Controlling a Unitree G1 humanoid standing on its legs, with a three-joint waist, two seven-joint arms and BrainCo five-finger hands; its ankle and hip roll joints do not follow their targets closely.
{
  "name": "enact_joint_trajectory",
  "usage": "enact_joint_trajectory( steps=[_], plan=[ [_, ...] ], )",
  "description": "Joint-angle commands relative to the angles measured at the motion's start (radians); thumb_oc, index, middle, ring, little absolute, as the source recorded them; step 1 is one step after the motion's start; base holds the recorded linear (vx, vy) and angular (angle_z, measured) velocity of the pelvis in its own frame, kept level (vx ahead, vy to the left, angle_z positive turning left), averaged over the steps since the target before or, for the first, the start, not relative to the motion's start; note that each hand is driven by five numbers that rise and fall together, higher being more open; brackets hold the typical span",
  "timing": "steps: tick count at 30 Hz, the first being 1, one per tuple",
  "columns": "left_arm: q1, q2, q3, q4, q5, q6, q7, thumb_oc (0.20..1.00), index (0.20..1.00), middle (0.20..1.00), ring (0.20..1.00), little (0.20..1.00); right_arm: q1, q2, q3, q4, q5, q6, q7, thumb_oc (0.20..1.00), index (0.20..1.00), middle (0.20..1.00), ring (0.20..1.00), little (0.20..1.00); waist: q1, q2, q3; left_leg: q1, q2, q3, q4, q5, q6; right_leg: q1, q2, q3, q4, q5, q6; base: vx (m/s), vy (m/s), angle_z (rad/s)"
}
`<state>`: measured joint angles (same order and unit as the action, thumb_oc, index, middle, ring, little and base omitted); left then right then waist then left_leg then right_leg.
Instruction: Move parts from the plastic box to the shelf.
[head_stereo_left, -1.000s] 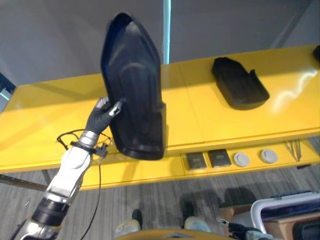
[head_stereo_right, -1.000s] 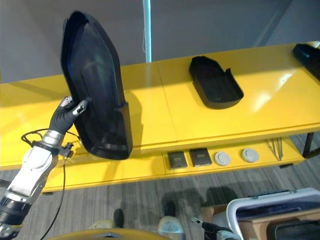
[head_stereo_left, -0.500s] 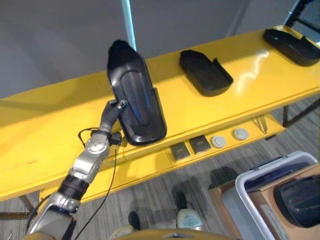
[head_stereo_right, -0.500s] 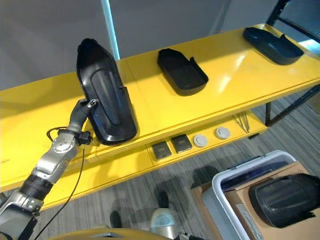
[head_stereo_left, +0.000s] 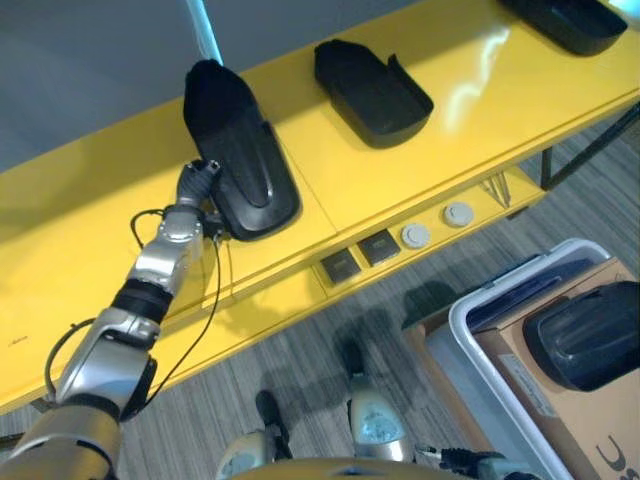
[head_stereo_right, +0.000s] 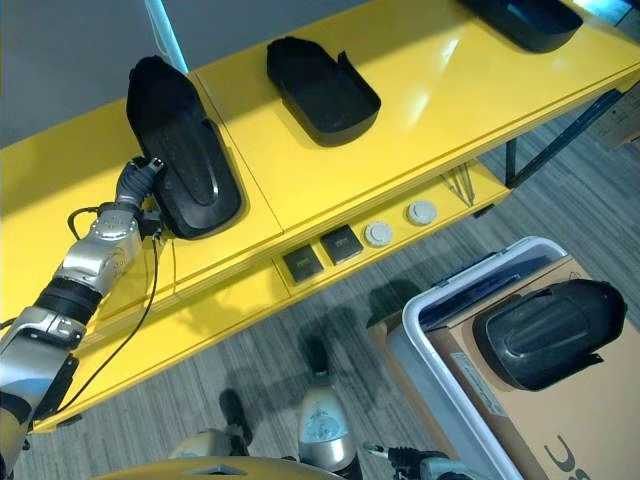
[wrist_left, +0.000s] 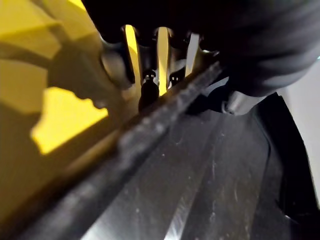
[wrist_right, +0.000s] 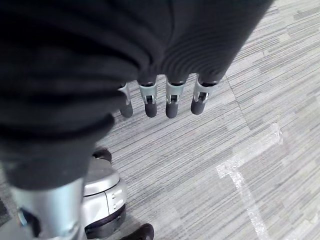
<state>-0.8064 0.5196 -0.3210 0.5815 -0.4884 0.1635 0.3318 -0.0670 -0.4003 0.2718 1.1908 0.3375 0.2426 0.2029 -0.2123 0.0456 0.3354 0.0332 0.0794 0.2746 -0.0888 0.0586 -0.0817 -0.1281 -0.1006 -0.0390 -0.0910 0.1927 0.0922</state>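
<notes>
We see a white-rimmed plastic box (head_stereo_right: 430, 330) on the grey striped carpet (wrist_right: 260, 100) below the front edge of the long glossy yellow shelf (head_stereo_left: 420, 150). Inside it sits a brown cardboard liner, and on that liner lies one dark, rounded moulded plastic part (head_stereo_right: 545, 330), its hollow side facing up.

On the shelf we count three more black parts. The one we are handling is a long, tapering black plastic shell (head_stereo_left: 240, 160), narrow at its far end and broad at its near end, with a raised rib running down its middle. It lies near the shelf's front edge, towards the left end. Our left hand (head_stereo_left: 197, 183) is at the shell's left rim; in the left wrist view the fingers (wrist_left: 150, 75) curl under that rim while the thumb presses from the other side, so we are clamping the shell.

Further right, mid-shelf, lies a shorter black tray-like part (head_stereo_left: 372, 93) with raised walls, hollow side up. A third black part (head_stereo_right: 520, 20) lies at the shelf's far right end.

Our right hand (wrist_right: 160, 100) hangs over the carpet, fingers relaxed and holding nothing.
</notes>
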Motion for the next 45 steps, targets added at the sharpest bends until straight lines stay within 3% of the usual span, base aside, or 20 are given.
enact_joint_trajectory(
  steps=[1, 4, 5, 6, 15, 21, 25, 35, 37, 38, 42, 44, 45],
  plan=[
    [-0.149, 0.077, -0.034, 0.076, -0.006, 0.014, 0.043, 0.2, 0.2, 0.2, 0.2, 0.2, -0.032, -0.012, 0.047, 0.01, 0.046, 0.01, -0.01, 1.0, 1.0, 1.0, 1.0, 1.0, 0.0, -0.006, 0.039, -0.063, 0.013, -0.047, 0.002, -0.034, 0.005, 0.074, 0.041, 0.003, 0.018, -0.172, -0.01, -0.05, -0.006, -0.02],
    [-0.168, 0.077, -0.047, 0.089, -0.025, 0.035, 0.022, 0.2, 0.2, 0.2, 0.2, 0.2, -0.044, -0.01, 0.057, 0.009, 0.055, 0.006, -0.01, 1.0, 1.0, 1.0, 1.0, 1.0, -0.001, -0.005, 0.057, -0.073, 0.013, -0.051, 0.002, -0.03, 0.004, 0.061, 0.042, 0.004, 0.02, -0.17, -0.012, -0.03, -0.007, 0.0],
    [-0.173, 0.076, -0.053, 0.089, -0.024, 0.04, 0.022, 0.391, 0.391, 0.391, 0.391, 0.391, -0.047, -0.008, 0.06, 0.008, 0.057, 0.004, -0.01, 1.0, 1.0, 1.0, 1.0, 1.0, -0.001, -0.005, 0.063, -0.076, 0.014, -0.053, 0.002, -0.03, 0.004, 0.058, 0.043, 0.005, 0.021, -0.17, -0.013, -0.03, -0.021, 0.03],
    [-0.181, 0.074, -0.063, 0.095, -0.02, 0.044, 0.007, 1.0, 1.0, 1.0, 1.0, 1.0, -0.053, -0.005, 0.067, 0.006, 0.066, 0.003, -0.011, 1.0, 1.0, 1.0, 1.0, 1.0, -0.001, -0.005, 0.07, -0.079, 0.014, -0.056, 0.002, -0.029, 0.004, 0.053, 0.043, 0.004, 0.021, -0.169, -0.014, 0.0, 0.0, 0.0],
    [-0.209, 0.082, -0.096, 0.109, -0.038, 0.108, -0.04, 1.0, 1.0, 1.0, 1.0, 1.0, -0.074, -0.004, 0.074, 0.007, 0.096, 0.004, -0.024, 1.0, 1.0, 1.0, 1.0, 1.0, 0.0, -0.001, 0.072, -0.076, 0.017, -0.05, 0.002, -0.028, 0.003, 0.052, 0.041, 0.002, 0.016, -0.167, -0.015, 0.0, 0.0, 0.0],
    [-0.148, 0.087, -0.067, 0.054, -0.157, 0.114, -0.007, 1.0, 1.0, 1.0, 1.0, 1.0, -0.061, 0.003, 0.05, 0.027, 0.078, 0.004, -0.017, 1.0, 1.0, 1.0, 1.0, 1.0, 0.014, 0.01, 0.049, -0.053, 0.016, -0.056, 0.002, -0.028, -0.001, 0.082, 0.032, -0.017, 0.011, -0.171, -0.012, 0.04, -0.015, 0.01],
    [-0.039, 0.033, -0.022, -0.053, -0.177, 0.135, -0.012, 1.0, 1.0, 1.0, 1.0, 1.0, -0.049, 0.028, 0.05, 0.037, 0.074, 0.0, -0.027, 1.0, 1.0, 1.0, 1.0, 1.0, 0.035, 0.017, 0.015, -0.026, 0.016, -0.06, 0.002, -0.029, -0.002, 0.125, 0.026, -0.041, 0.008, -0.183, -0.015, 0.05, -0.023, 0.09],
    [0.063, 0.001, 0.004, -0.098, -0.155, 0.154, -0.037, 1.0, 1.0, 1.0, 1.0, 1.0, -0.013, 0.062, 0.035, 0.046, 0.061, 0.015, -0.056, 1.0, 1.0, 1.0, 1.0, 1.0, 0.061, 0.024, -0.069, 0.029, 0.013, -0.045, 0.002, -0.038, -0.004, 0.196, 0.017, -0.073, 0.004, -0.2, -0.009, 0.04, -0.011, 0.06],
    [0.077, -0.002, 0.007, -0.096, -0.141, 0.1, -0.021, 1.0, 1.0, 1.0, 1.0, 1.0, -0.004, 0.069, 0.036, 0.053, 0.063, 0.008, -0.064, 1.0, 1.0, 1.0, 1.0, 1.0, 0.064, 0.023, -0.083, 0.037, 0.015, -0.042, 0.002, -0.041, -0.004, 0.205, 0.018, -0.077, 0.004, -0.204, -0.008, 0.03, -0.026, 0.09],
    [0.081, 0.002, 0.021, -0.109, -0.142, -0.012, -0.033, 1.0, 1.0, 1.0, 1.0, 1.0, 0.006, 0.075, 0.031, 0.063, 0.068, 0.0, -0.068, 1.0, 1.0, 1.0, 1.0, 1.0, 0.068, 0.021, -0.099, 0.047, 0.017, -0.038, 0.002, -0.044, -0.004, 0.216, 0.019, -0.081, 0.004, -0.208, -0.006, 0.04, -0.029, 0.04],
    [0.094, 0.018, 0.061, -0.267, -0.117, -0.249, -0.051, 1.0, 1.0, 1.0, 1.0, 1.0, 0.023, 0.08, 0.017, 0.073, 0.059, -0.007, -0.061, 1.0, 1.0, 1.0, 1.0, 1.0, 0.081, 0.015, -0.124, 0.06, 0.02, -0.034, 0.002, -0.05, -0.005, 0.235, 0.019, -0.087, 0.004, -0.214, -0.007, 0.04, -0.025, 0.02],
    [0.124, 0.027, 0.069, -0.38, -0.074, -0.263, -0.089, 1.0, 1.0, 1.0, 1.0, 1.0, 0.026, 0.084, 0.007, 0.072, 0.066, -0.005, -0.062, 1.0, 1.0, 1.0, 1.0, 1.0, 0.09, 0.01, -0.131, 0.065, 0.022, -0.039, 0.002, -0.054, -0.005, 0.242, 0.018, -0.089, 0.004, -0.215, -0.008, 0.02, -0.019, 0.0],
    [0.164, 0.019, 0.064, -0.47, -0.029, -0.266, -0.115, 0.853, 0.853, 0.853, 0.853, 0.853, 0.031, 0.092, 0.002, 0.072, 0.074, -0.007, -0.064, 1.0, 1.0, 1.0, 1.0, 1.0, 0.098, 0.003, -0.134, 0.07, 0.024, -0.042, 0.002, -0.058, -0.003, 0.248, 0.016, -0.094, 0.004, -0.217, -0.009, 0.04, -0.042, 0.01]
  ],
)
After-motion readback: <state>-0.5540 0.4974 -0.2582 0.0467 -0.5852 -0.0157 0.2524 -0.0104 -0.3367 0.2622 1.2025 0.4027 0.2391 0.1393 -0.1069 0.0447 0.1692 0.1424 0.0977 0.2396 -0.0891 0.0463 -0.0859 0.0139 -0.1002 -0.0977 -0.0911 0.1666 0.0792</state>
